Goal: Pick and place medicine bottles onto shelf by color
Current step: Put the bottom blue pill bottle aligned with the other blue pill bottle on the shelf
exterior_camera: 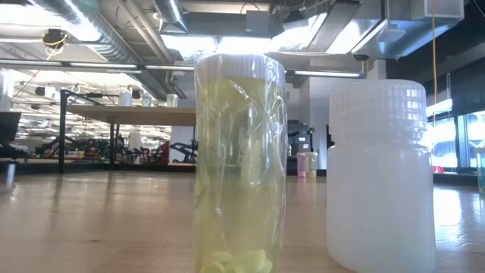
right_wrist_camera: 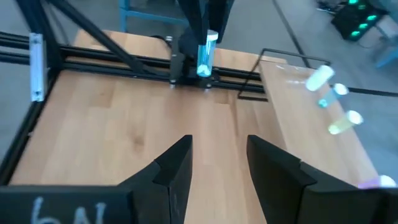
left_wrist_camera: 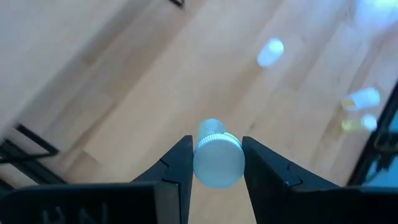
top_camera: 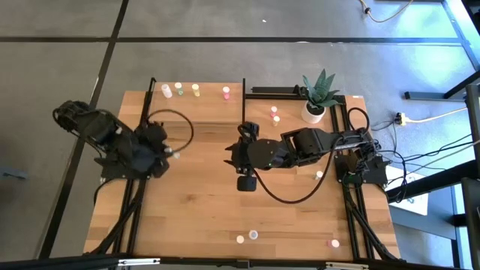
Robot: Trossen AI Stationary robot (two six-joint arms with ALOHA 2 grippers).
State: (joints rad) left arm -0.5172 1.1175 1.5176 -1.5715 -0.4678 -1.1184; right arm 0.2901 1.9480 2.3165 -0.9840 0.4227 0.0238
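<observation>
Bottles point(exterior_camera: 240, 163) block low view; left tool point(left_wrist_camera: 217, 163) clenches white-capped bottle point(left_wrist_camera: 217, 157); right tool point(right_wrist_camera: 217, 167) released, empty.

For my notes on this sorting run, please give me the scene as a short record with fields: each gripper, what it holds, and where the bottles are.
left gripper: shut on a white-capped bottle, above the table's left part
right gripper: open, empty, over the table's middle
shelf: four bottles in a row, white, green, yellow, pink
near edge of table: some loose bottles
plant pot: far right corner
</observation>
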